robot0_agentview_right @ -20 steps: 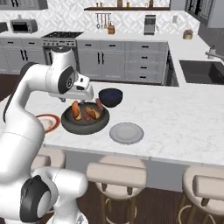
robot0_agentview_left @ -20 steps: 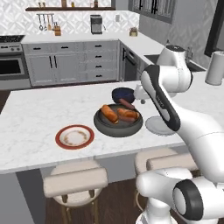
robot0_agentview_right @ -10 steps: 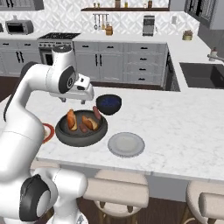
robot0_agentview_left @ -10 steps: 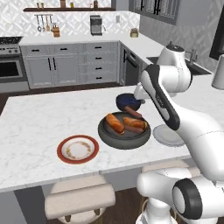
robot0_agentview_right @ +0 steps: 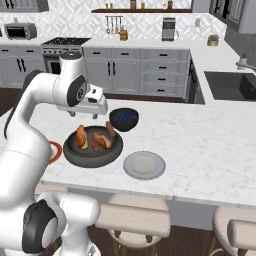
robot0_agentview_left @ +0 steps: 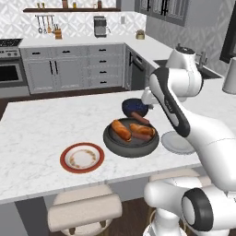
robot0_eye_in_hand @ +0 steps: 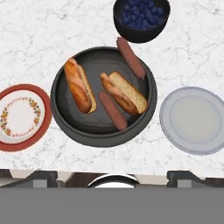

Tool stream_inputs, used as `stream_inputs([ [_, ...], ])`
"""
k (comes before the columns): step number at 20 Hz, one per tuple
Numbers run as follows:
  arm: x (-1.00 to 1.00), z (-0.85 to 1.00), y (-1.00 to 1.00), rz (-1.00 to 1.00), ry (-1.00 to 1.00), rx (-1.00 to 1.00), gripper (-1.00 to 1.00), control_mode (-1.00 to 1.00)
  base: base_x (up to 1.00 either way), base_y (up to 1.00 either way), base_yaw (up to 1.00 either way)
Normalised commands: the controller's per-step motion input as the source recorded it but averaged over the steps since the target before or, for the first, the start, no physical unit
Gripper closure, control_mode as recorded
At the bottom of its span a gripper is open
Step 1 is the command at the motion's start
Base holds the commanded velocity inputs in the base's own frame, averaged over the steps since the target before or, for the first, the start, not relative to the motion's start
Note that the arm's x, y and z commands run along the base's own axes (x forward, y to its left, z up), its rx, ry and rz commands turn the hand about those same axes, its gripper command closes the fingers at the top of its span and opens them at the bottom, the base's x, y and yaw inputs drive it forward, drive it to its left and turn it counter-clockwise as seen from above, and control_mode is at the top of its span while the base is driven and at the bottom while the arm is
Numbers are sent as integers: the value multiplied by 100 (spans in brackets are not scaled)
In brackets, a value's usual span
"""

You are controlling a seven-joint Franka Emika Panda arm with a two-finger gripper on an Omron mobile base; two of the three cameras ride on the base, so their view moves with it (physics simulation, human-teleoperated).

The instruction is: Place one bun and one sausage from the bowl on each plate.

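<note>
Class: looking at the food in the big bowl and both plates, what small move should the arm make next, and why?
Probably lower the open gripper onto one bun in the bowl: both buns and both sausages still lie there, and the red-rimmed plate and grey plate hold nothing.

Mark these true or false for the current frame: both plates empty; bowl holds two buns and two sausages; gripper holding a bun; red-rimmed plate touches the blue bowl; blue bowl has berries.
1. Both plates are empty. True: the red-rimmed plate and grey plate hold no food.
2. The dark grey bowl holds two buns and two sausages. True, one sausage lies on its rim.
3. The gripper holds a bun. False: it is open, above the bowl.
4. The red-rimmed plate touches the blue bowl. False: they are apart.
5. The blue bowl holds berries. True.
</note>
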Motion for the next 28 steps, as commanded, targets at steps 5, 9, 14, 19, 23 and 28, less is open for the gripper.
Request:
stream_inputs([
  [5, 91, -8, 17, 6, 2, 0, -100, -100, 0, 0, 0],
  [9, 97, -41, 5, 10, 10, 0, -100, -100, 0, 0, 0],
  [14, 87, -55, 31, 10, 2, 0, -100, -100, 0, 0, 0],
  [19, 17, -62, 73, 0, 2, 0, -100, -100, 0, 0, 0],
  [23, -12, -73, 50, 0, 5, 0, -100, -100, 0, 0, 0],
  [28, -22, -61, 20, 0, 1, 0, -100, -100, 0, 0, 0],
])
